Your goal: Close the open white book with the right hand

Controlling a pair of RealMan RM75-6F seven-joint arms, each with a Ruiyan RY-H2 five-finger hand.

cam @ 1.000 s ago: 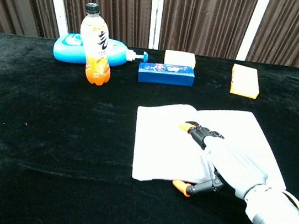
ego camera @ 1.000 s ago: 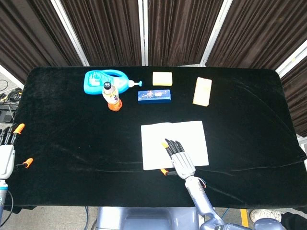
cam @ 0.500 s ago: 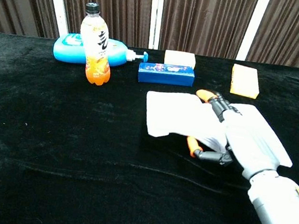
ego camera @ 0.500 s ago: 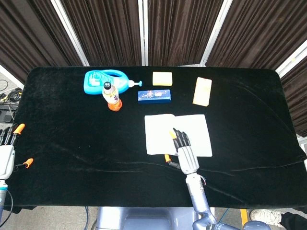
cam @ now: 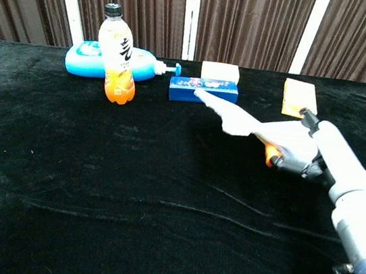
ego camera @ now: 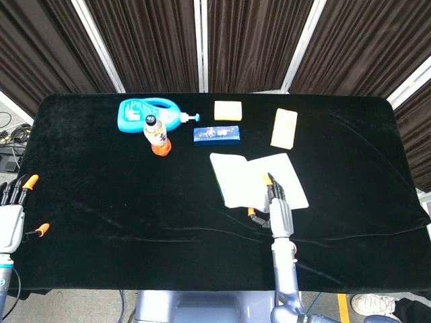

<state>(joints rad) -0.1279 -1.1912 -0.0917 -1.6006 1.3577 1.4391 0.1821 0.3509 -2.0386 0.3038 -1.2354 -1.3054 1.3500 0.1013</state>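
Lifted since a second ago: the whole open white book [ego camera: 241,176] [cam: 240,121], formerly flat, now raised off the black surface [ego camera: 101,195] [cam: 94,186] and tilting rightward. Right hand [ego camera: 278,210] [cam: 317,156]: holding the raised book, thumb beneath. Book location: centre-right, before the blue box [ego camera: 217,134] [cam: 203,89]. Left hand [ego camera: 13,215]: at the left edge, fingers apart, holding nothing.

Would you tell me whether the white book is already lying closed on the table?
No, the white book is wholly lifted, held open in the air by the right hand.
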